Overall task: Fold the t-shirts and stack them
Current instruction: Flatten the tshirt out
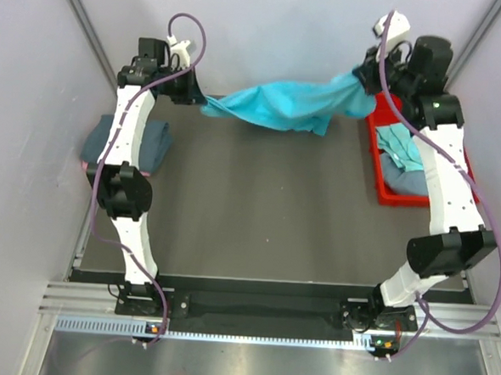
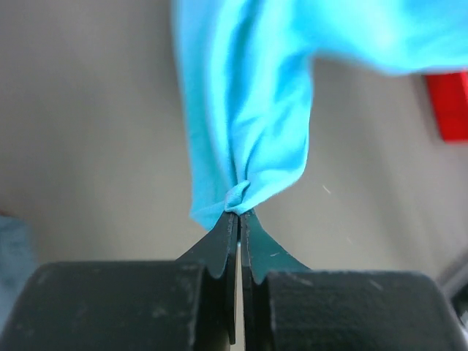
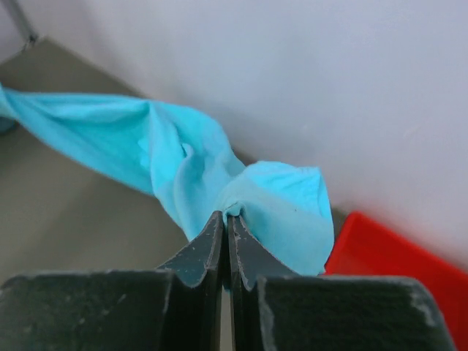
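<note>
A turquoise t-shirt hangs stretched between my two grippers above the far side of the table. My left gripper is shut on its left end; in the left wrist view the cloth bunches at the fingertips. My right gripper is shut on its right end, and in the right wrist view the cloth drapes away to the left. A slate blue-grey shirt lies folded at the table's left edge. More shirts, turquoise and blue-grey, lie in the red bin.
The red plastic bin stands at the table's right edge under my right arm; it also shows in the right wrist view and the left wrist view. White walls close in the back and both sides.
</note>
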